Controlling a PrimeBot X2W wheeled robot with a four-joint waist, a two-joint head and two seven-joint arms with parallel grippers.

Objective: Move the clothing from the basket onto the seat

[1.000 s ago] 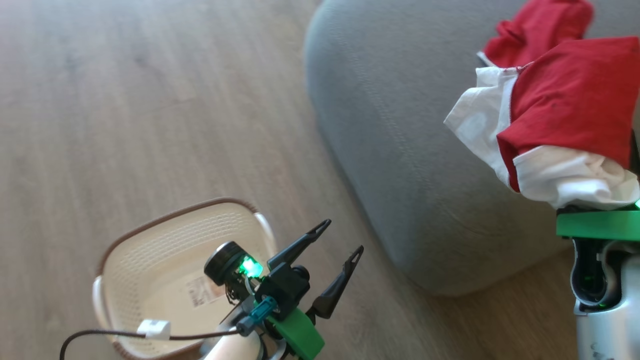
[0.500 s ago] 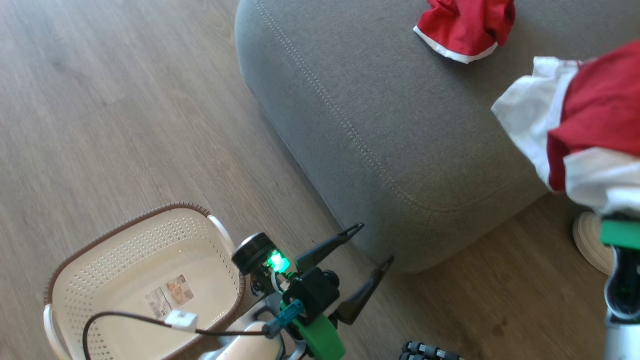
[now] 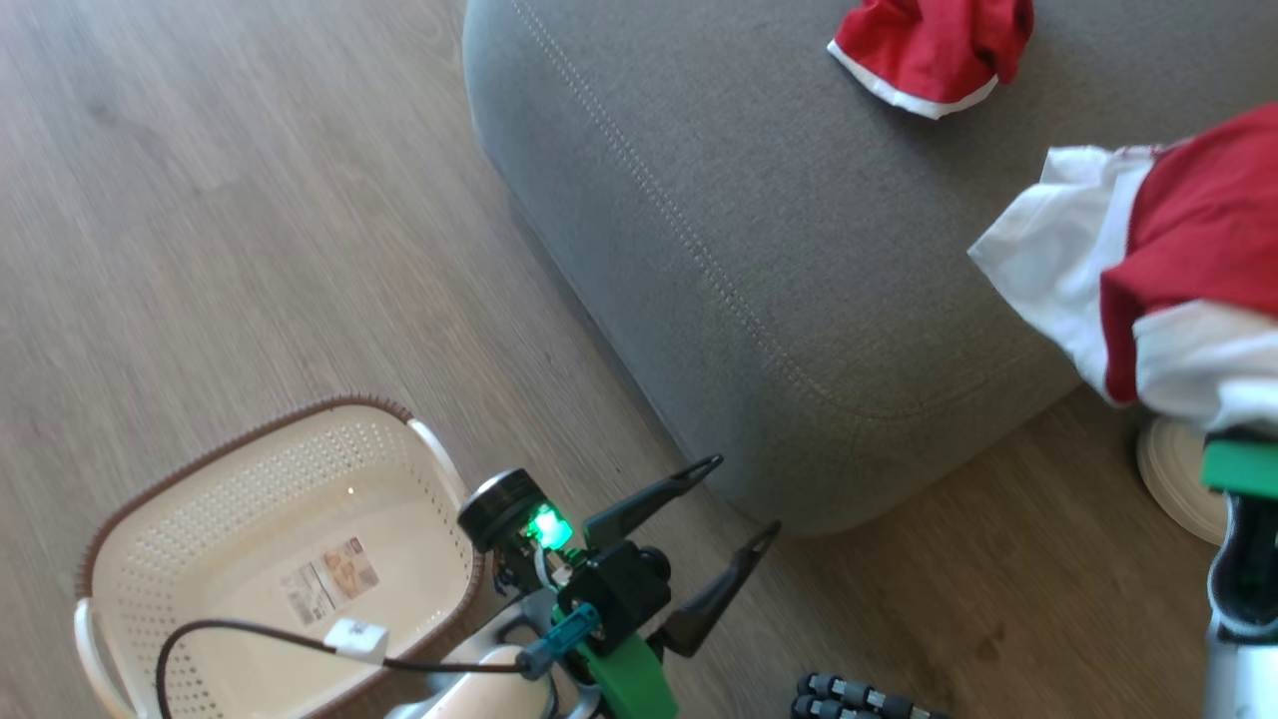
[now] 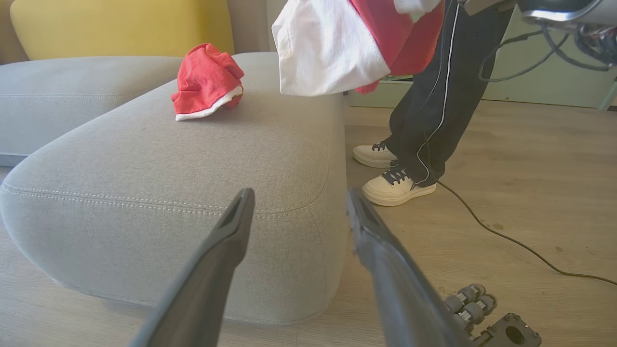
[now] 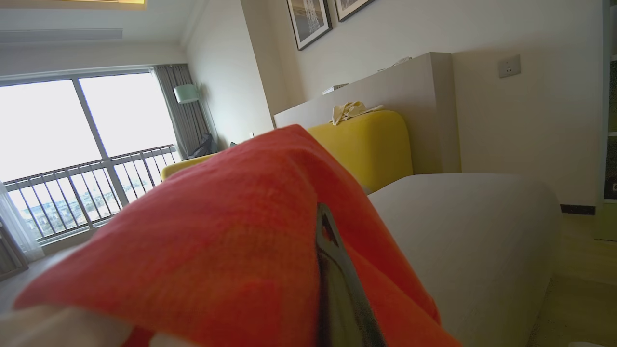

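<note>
The cream basket (image 3: 260,539) stands on the wood floor at lower left, holding just a label sticker. My left gripper (image 3: 739,496) hovers open beside it, near the corner of the grey seat (image 3: 799,250); its fingers (image 4: 236,226) point at the seat's front. One red piece of clothing (image 3: 929,50) lies crumpled on the seat, also seen as a heap (image 4: 205,79). A second red and white garment (image 3: 1178,260) hangs at the seat's right edge. My right gripper (image 5: 320,217) is shut on that garment, which drapes over its fingers.
A person's legs and pale shoes (image 4: 395,185) stand on the floor right of the seat, with one shoe (image 3: 1178,479) under the hanging garment. A dark cable (image 4: 506,241) trails over the floor. Yellow cushions (image 4: 120,24) back the seat. The robot's roller wheels (image 3: 849,694) sit at the bottom.
The head camera has swung, so seat and basket sit further left in the picture. The right gripper still holds the red and white garment. The left gripper stays open.
</note>
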